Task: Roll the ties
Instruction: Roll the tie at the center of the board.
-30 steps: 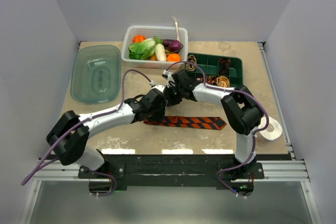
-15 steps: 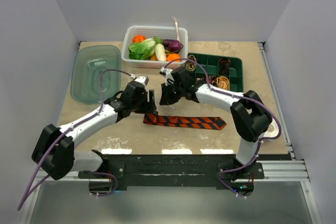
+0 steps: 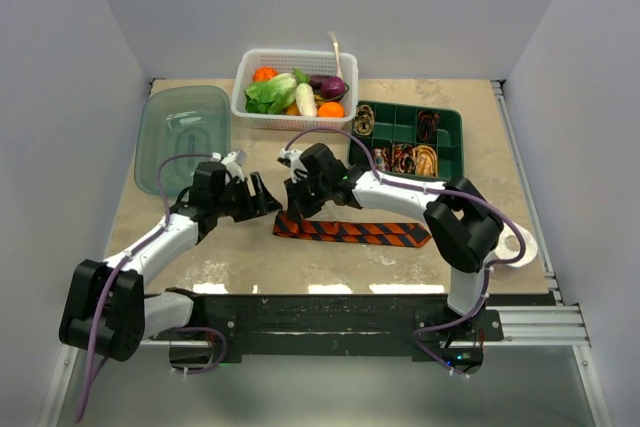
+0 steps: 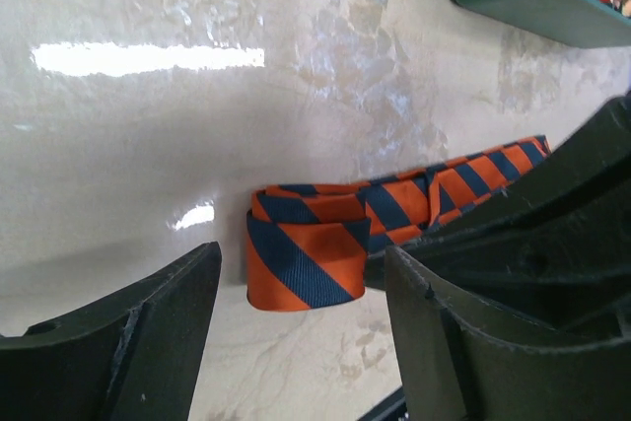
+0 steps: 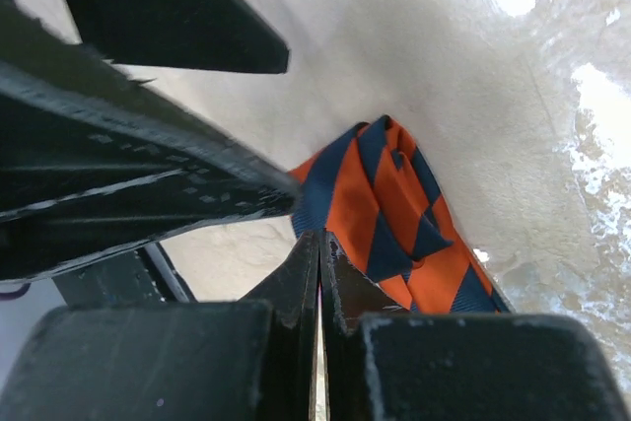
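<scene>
An orange-and-dark striped tie (image 3: pixel 355 233) lies flat across the table, and its left end (image 4: pixel 306 258) is folded over into a short flat loop. My left gripper (image 3: pixel 268 203) is open just left of that end, which sits ahead of its fingertips (image 4: pixel 301 342) with neither finger touching it. My right gripper (image 3: pixel 293 212) is shut, its tips (image 5: pixel 321 244) above the edge of the folded end (image 5: pixel 394 209), with no fabric visible between the pads. Brown coiled ties (image 3: pixel 424 157) sit in the green tray (image 3: pixel 388 119).
A white basket (image 3: pixel 295 119) of vegetables stands at the back, with a teal plastic lid (image 3: pixel 182 137) to its left. A white tape roll (image 3: pixel 518 245) lies at the right, behind the right arm's elbow. The two grippers are close together over the tie's left end.
My left gripper has drawn back to the left and opened wider. My right gripper has moved left and up, over the folded end, still shut.
</scene>
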{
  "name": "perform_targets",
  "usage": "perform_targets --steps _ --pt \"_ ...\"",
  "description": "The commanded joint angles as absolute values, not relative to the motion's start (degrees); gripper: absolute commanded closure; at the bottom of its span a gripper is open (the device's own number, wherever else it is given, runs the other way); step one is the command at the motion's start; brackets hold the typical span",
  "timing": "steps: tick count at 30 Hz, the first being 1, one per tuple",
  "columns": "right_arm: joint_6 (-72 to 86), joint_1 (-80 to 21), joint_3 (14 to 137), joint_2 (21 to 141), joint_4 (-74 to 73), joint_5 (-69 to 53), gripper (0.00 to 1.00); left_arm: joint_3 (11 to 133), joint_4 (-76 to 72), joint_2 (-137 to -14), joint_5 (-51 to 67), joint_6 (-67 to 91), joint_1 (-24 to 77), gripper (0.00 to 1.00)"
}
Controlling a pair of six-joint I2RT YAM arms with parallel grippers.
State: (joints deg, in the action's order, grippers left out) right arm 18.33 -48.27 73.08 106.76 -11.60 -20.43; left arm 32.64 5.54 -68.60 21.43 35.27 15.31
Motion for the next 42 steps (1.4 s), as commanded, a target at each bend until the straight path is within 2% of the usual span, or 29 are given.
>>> perform_targets --steps 1,30,42 --pt "17.5 -48.0 74.8 107.9 -11.9 -18.0 1.0 30.4 -1.5 -68.4 29.5 36.6 13.8 0.28" --pt "14.2 -48.0 70.4 108.6 -14.2 -12.7 1.0 23.8 -15.6 -78.4 32.7 38.0 13.7 0.29" --pt "14.2 -48.0 70.3 108.4 -13.7 -13.3 1.0 22.9 -23.8 -83.8 35.9 39.5 13.7 0.41"
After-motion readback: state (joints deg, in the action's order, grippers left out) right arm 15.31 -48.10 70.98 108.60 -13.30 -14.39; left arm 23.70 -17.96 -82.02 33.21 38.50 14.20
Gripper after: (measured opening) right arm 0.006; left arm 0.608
